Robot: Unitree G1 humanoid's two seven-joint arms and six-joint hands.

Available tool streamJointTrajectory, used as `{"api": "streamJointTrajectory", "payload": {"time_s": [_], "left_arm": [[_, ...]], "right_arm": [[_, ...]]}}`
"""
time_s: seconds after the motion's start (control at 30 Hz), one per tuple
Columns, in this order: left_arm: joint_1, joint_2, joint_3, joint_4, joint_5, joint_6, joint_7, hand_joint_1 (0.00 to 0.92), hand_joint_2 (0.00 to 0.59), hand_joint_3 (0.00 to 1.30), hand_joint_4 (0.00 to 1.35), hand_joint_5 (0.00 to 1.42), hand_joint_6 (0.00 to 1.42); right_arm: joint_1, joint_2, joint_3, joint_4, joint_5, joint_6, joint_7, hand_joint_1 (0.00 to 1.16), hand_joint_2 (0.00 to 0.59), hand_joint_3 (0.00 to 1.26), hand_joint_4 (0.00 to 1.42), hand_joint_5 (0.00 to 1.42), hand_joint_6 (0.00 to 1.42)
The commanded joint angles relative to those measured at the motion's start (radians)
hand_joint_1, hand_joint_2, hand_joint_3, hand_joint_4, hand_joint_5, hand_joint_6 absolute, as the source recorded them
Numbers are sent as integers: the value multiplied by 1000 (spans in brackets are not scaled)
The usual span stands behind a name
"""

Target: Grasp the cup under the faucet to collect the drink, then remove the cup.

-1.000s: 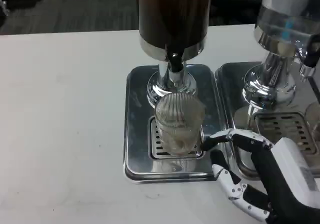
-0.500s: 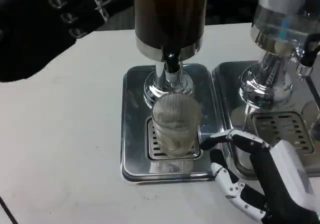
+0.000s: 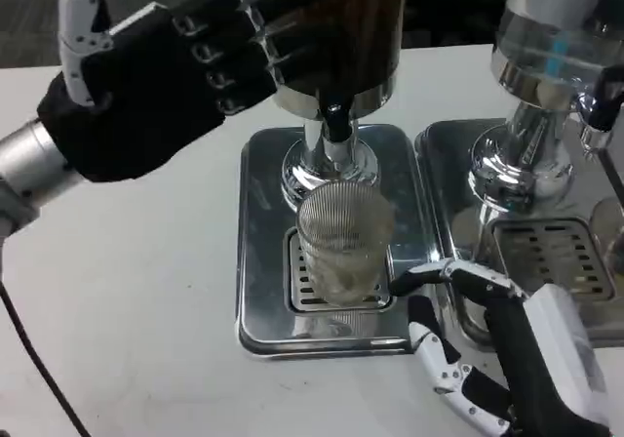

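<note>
Ribbed clear glass marks the cup (image 3: 343, 240), which stands upright on the slotted drip grille (image 3: 310, 283) of a polished steel tray (image 3: 261, 222), directly below the black faucet (image 3: 336, 120) of a dark drink dispenser (image 3: 343, 37). Inside the cup a pale content shows near the bottom; whether it is liquid or ice cannot be told.

From the lower right the right hand (image 3: 497, 349) lies beside the tray with its fingers apart and nothing between them. One white and black fingertip (image 3: 414, 279) reaches toward the cup's lower right side, very near it, though contact cannot be judged.

High on the left, the left hand (image 3: 175, 76) is raised in front of the dispenser body, its dark palm side toward the camera and its fingers (image 3: 263, 37) stretched out toward the dispenser's steel collar, gripping nothing.

At the right edge stands a second dispenser (image 3: 556, 57) on its own steel tray (image 3: 458, 193), on the white table (image 3: 127, 300).
</note>
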Motion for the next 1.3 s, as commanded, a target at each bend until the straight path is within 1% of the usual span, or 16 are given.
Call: {"api": "streamJointTrajectory", "payload": {"time_s": [0.03,0.2,0.3,0.5,0.7,0.83,0.93,1.17,1.3], "left_arm": [[-10,-21,-3,33,64,-67,-7,0,86,65,7,81,37],[-9,-42,-8,54,113,-116,-6,0,87,76,10,73,26],[-1,-54,-7,66,134,-147,-3,0,87,70,0,58,3],[6,-84,-3,97,180,-230,21,0,91,49,0,15,0],[11,-108,-20,117,230,-310,41,0,97,38,0,1,0],[1,-135,-33,142,268,-367,65,0,97,37,0,0,0],[-8,-148,-44,160,282,-391,69,0,99,37,0,1,0],[-18,-155,-59,178,300,-426,67,0,104,43,0,7,0],[-24,-149,-76,185,324,-470,73,0,111,54,0,17,0]], "right_arm": [[17,-3,13,3,-12,-4,-21,494,519,590,450,382,271],[27,-9,22,-9,-15,1,-18,495,517,590,450,386,271],[32,-11,20,-16,-13,5,-16,494,515,590,450,388,271],[47,-23,10,-40,-1,12,-2,492,512,590,450,394,271],[54,-30,1,-59,9,22,10,491,512,590,450,401,271],[46,-33,0,-48,15,22,11,490,512,590,452,403,271],[44,-32,3,-45,13,22,10,490,511,590,456,414,271],[54,-26,4,-48,14,23,5,489,511,590,456,419,271],[54,-22,6,-44,17,21,3,489,511,590,456,420,271]]}}
